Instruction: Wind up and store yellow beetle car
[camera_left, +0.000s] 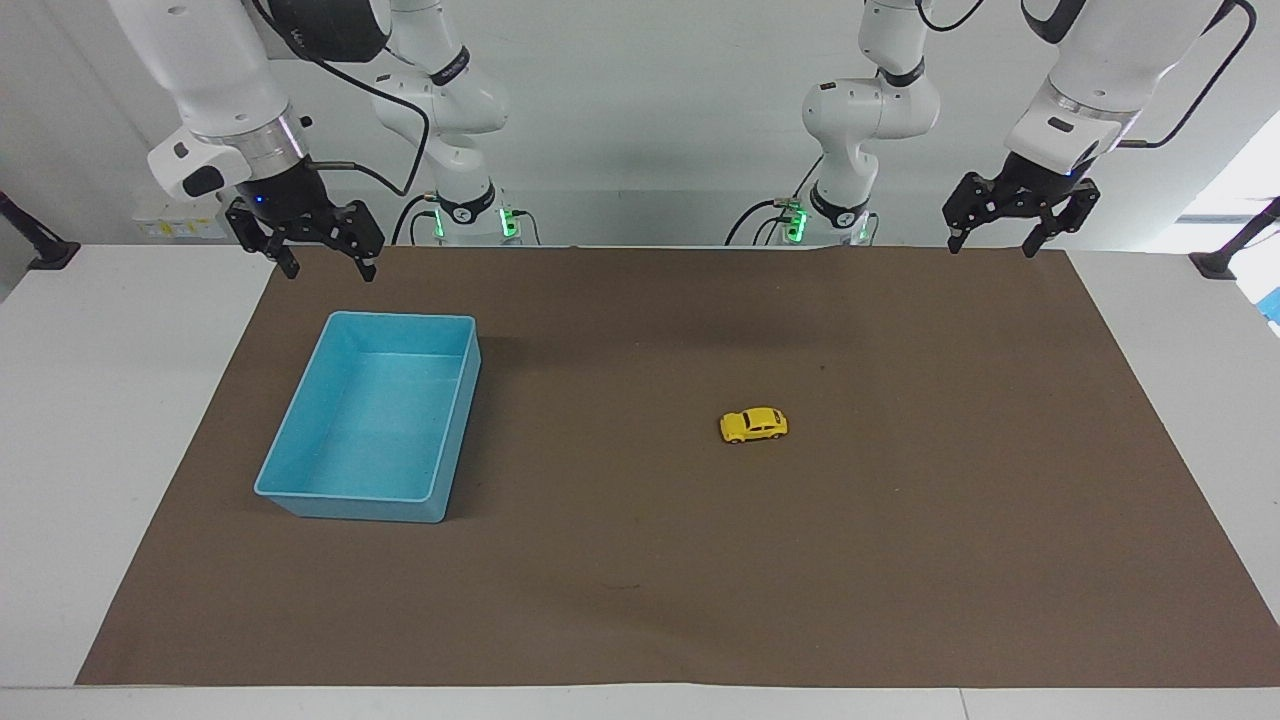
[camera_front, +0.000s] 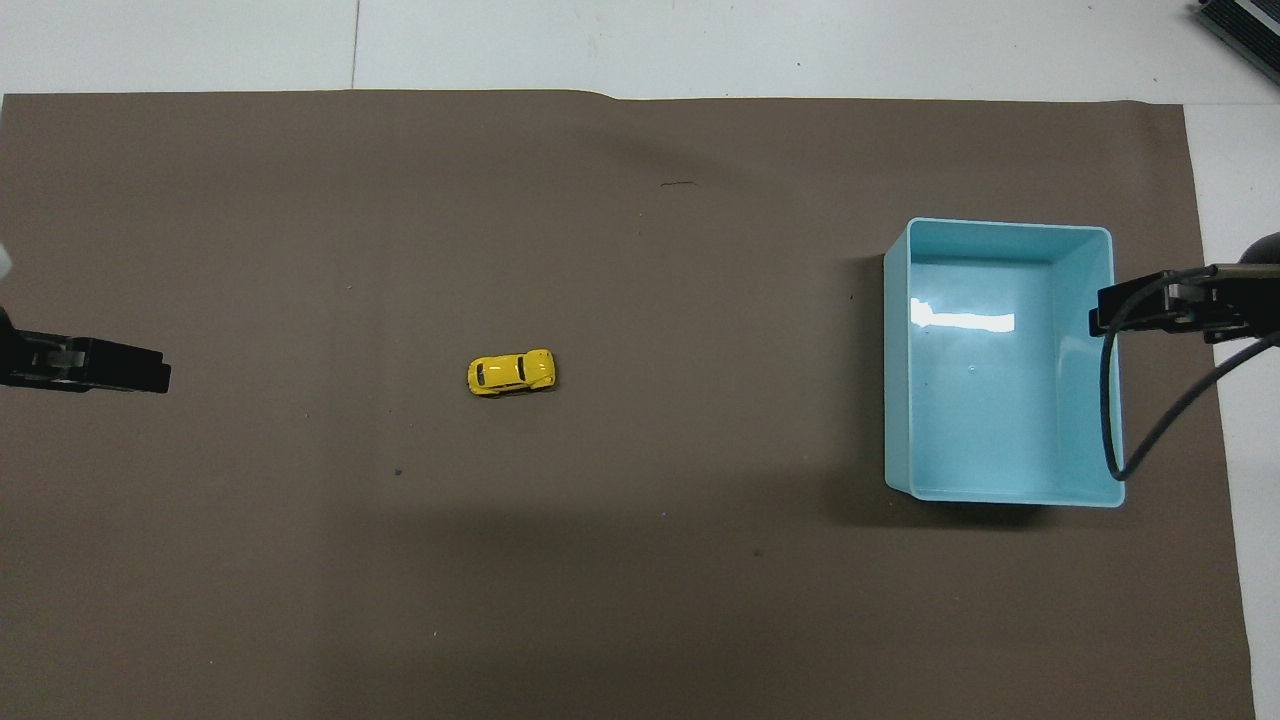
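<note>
Both grippers hang raised and empty high above the brown mat (camera_left: 640, 560), about midway between its front and back, their fingers spread wide with nothing between them. The left gripper (camera_left: 992, 240) is over the left arm's end of the mat; the right gripper (camera_left: 322, 255) is high above the mat's other end, level front to back with the blue tray (camera_left: 300, 420), which sits empty toward the right arm's end of the tabletop.

The yellow beetle car (camera_left: 753, 425) stands on its wheels near the middle of the mat, somewhat toward the left arm's end and well apart from the tray. Its length runs along the table's long direction, so its flanks face toward and away from the robots.

Nothing has been picked up yet, so the step in hand looks to be reaching for the car, and the left arm seems the natural one, being on the car's side. The car is tiny and rounded (it will probably roll or skid if nudged endwise), so the fingers would do best to come straight down over the roof and close across the two flanks, not nose to tail. A grip low on the body, above the wheels, should leave them free for pulling the car back along the mat to wind it. Closing gently matters, as a glossy curved shell can squirt out of a hard pinch.
</note>
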